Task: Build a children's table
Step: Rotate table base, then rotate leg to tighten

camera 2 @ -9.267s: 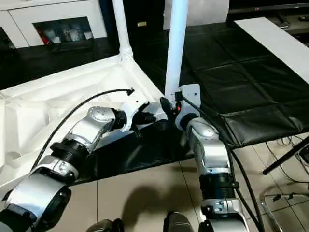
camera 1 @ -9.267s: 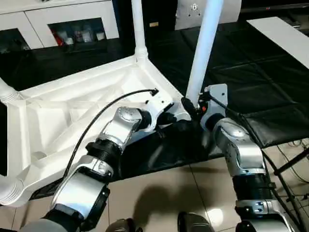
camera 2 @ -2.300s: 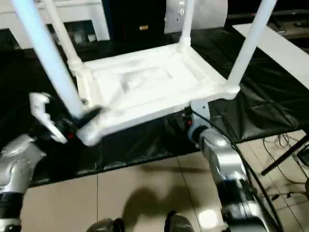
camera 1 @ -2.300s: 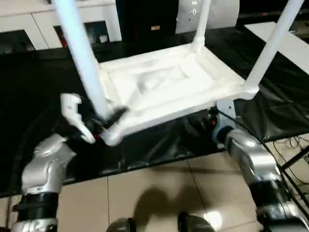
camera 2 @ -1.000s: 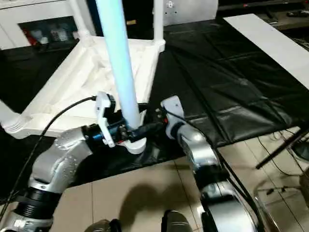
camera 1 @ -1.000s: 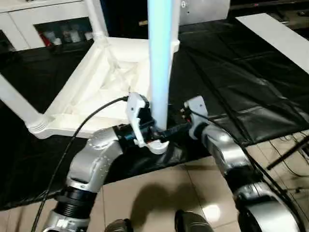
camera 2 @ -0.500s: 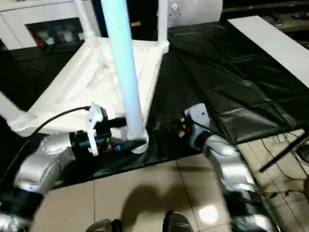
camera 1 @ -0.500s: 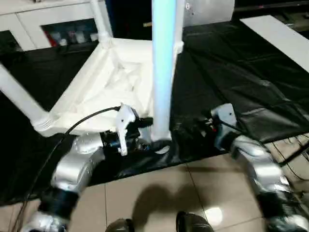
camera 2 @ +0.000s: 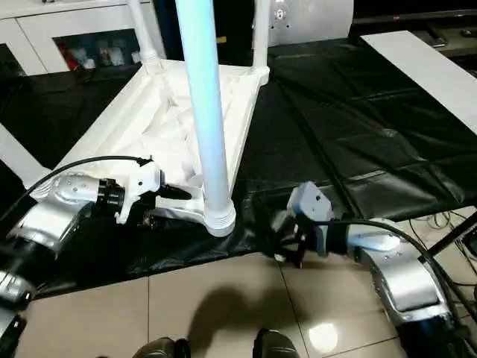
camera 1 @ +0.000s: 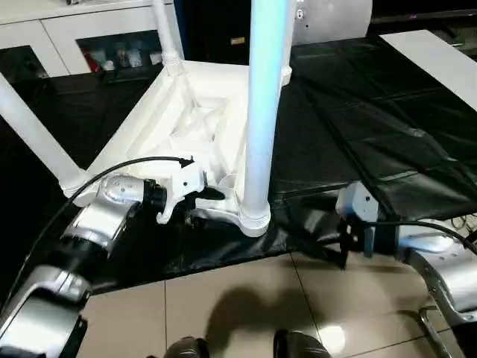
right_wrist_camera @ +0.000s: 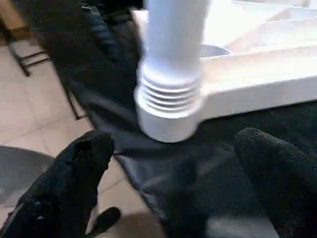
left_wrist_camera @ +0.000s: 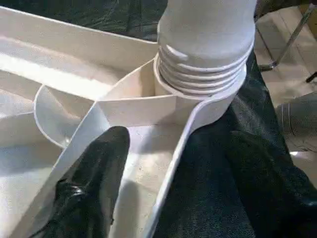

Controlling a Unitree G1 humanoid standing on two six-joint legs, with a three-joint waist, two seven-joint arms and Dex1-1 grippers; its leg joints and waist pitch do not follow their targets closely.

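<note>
The children's table [camera 1: 168,130] lies upside down on the black-covered work surface [camera 1: 358,127], white, with its legs standing up. The nearest leg [camera 1: 262,112] sits screwed into the near corner socket [camera 1: 253,218]. Three other legs [camera 1: 168,37] [camera 1: 33,134] rise, two at the back and one at the left. My left gripper [camera 1: 205,205] is open and straddles the table's rim just left of that socket: one finger [left_wrist_camera: 94,183] lies inside the rim, the other [left_wrist_camera: 267,188] outside on the black cover. My right gripper [camera 1: 332,239] hangs open, empty, to the right of the socket [right_wrist_camera: 171,109] and apart from it.
White cabinets [camera 1: 82,33] stand at the back left and a white board [camera 1: 432,52] lies at the far right. The black cover's front edge [camera 1: 223,257] drops to a tiled floor [camera 1: 238,298], where my feet [camera 1: 186,347] show. A metal stand [camera 2: 447,224] is at the right.
My right gripper has drawn back from the near leg, to the right and toward me. The left gripper stays at the rim beside the near corner socket.
</note>
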